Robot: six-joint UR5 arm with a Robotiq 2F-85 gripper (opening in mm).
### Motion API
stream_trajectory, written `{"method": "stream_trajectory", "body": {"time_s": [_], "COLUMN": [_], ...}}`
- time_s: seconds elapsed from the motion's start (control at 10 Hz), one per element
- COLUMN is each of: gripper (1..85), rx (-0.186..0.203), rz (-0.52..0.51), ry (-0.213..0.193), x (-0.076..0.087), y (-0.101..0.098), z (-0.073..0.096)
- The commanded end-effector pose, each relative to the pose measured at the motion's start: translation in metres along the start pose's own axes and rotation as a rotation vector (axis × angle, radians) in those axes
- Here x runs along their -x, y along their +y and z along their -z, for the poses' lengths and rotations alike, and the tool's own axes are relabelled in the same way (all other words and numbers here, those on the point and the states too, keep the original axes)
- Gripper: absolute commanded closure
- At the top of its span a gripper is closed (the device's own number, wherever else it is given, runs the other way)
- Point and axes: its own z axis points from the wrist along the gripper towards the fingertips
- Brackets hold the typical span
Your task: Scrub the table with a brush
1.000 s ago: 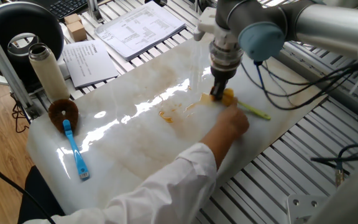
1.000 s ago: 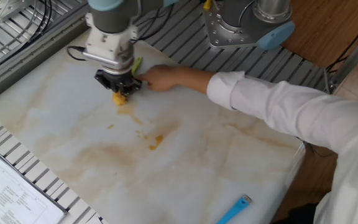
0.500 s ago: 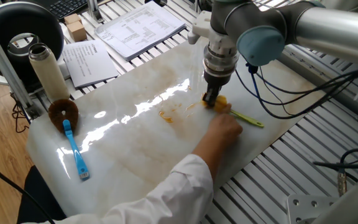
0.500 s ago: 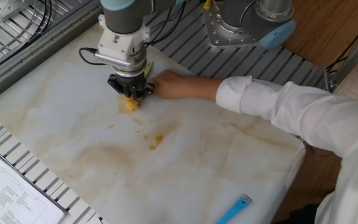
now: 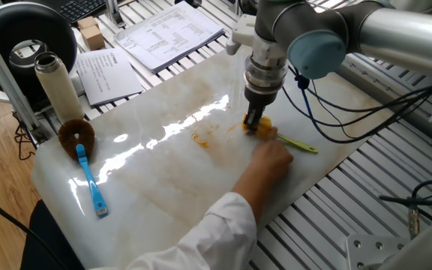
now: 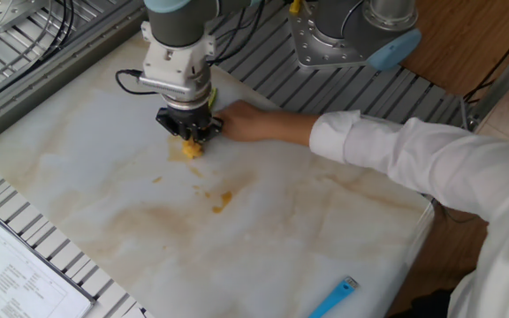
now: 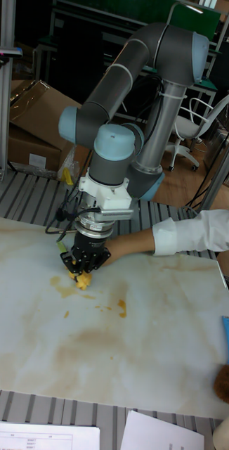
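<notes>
The table (image 5: pixel 156 180) is a glossy white marble-look slab with orange-brown stains (image 5: pixel 205 138) near its middle. My gripper (image 5: pixel 255 124) points straight down and is shut on the brush (image 5: pixel 266 127), whose yellow head is pressed on the slab just right of the stains. The thin yellow-green handle (image 5: pixel 300 144) trails away along the slab. In the other fixed view the gripper (image 6: pixel 188 136) holds the brush head (image 6: pixel 192 150) up-left of the stain (image 6: pixel 223 201). In the tall fixed view the gripper (image 7: pixel 83 266) holds the brush (image 7: pixel 82 281) left of the stain (image 7: pixel 120 307).
A person's hand (image 5: pixel 273 157) in a white sleeve reaches across the slab and rests right beside the gripper. A blue-handled brush (image 5: pixel 90 178) with a round brown head lies at the slab's left end. A bottle (image 5: pixel 57 84), papers (image 5: pixel 167 31) and a slatted metal frame (image 5: pixel 351 202) surround the slab.
Over the last second the gripper slid the brush a short way along the slab toward the stains, and the person's hand followed. In the last half second little moved.
</notes>
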Motion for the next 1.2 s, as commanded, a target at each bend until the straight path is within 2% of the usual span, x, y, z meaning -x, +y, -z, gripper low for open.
{"method": "stream_trajectory", "body": {"time_s": [0.0,0.1,0.2,0.4,0.5,0.6,0.7,0.8,0.9,1.0,1.1], "gripper": [84.0,84.0,84.0,84.0,84.0,84.0,84.0,84.0,84.0,84.0,84.0], "rx": [0.005,-0.003,-0.047,-0.102,-0.150,-0.226,-0.223,-0.230,-0.209,-0.112,-0.055], "rz": [-0.011,0.010,0.028,0.114,0.180,0.258,0.243,0.187,0.136,0.138,0.083], "ry": [-0.017,-0.025,-0.003,0.037,0.057,0.080,0.088,0.106,0.098,0.076,0.077], "x": [0.017,0.014,0.003,-0.020,-0.027,-0.027,-0.025,-0.021,-0.012,-0.004,-0.005], "y": [0.012,0.001,-0.013,-0.039,-0.056,-0.075,-0.068,-0.048,-0.023,-0.009,0.000], "z": [0.001,-0.004,-0.006,-0.001,0.001,0.004,0.002,0.006,0.011,0.015,0.023]}}
